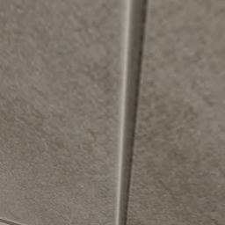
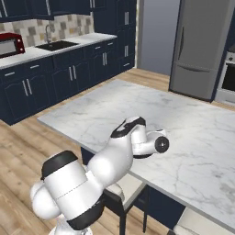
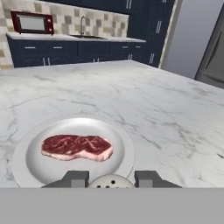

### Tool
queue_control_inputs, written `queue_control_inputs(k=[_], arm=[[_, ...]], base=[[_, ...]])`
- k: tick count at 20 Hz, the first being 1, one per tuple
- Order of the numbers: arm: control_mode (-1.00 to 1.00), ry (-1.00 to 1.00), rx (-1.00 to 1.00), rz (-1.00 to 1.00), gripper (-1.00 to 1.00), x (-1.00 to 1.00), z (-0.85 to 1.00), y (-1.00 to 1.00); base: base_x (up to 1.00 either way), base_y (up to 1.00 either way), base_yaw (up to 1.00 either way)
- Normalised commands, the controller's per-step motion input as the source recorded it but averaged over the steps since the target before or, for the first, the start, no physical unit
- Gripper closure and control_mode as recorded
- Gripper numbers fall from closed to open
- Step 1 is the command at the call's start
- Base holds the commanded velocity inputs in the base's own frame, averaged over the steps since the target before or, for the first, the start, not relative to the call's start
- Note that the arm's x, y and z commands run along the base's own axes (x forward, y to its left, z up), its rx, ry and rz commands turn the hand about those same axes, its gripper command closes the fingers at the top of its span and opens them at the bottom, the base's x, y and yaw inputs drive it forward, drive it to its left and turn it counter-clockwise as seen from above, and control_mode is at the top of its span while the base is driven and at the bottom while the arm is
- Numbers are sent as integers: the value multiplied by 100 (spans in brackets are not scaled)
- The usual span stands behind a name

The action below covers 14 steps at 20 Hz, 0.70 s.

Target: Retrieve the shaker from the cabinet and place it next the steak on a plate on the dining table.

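Observation:
In the hand view my gripper [image 3: 111, 179] is shut on the shaker [image 3: 109, 182]. Its pale perforated cap shows between the two dark fingers [image 3: 76, 178], and its body is hidden. Just beyond it a red steak [image 3: 76, 146] lies on a round white plate [image 3: 126, 154] on the marble dining table [image 3: 153, 105]. The shaker hangs at the plate's near rim; whether it touches the table is not visible. From the right base view the arm reaches over the table's near edge [image 2: 183, 133], with the hand [image 2: 156, 144] low above the marble. Navy wall cabinets [image 2: 69, 7] line the far wall, doors shut.
A sink with a faucet [image 2: 48, 34] and a red microwave [image 2: 9, 43] sit on the far counter. A steel fridge [image 2: 202, 46] stands at the back right. Pale stools [image 2: 126, 186] tuck under the table's near edge. A grey surface with a vertical seam [image 1: 129, 110] faces the left base camera.

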Motion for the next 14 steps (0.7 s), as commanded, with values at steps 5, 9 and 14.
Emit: queue_control_inputs(k=[5, 9, 14], arm=[[-100, 0, 0, 0, 100, 13, -27, -1], [-100, 0, 0, 0, 100, 10, -27, -9], [-100, 0, 0, 1, 100, 17, -22, -17]], base=[[0, 0, 0], [0, 0, 0], [0, 0, 0]])
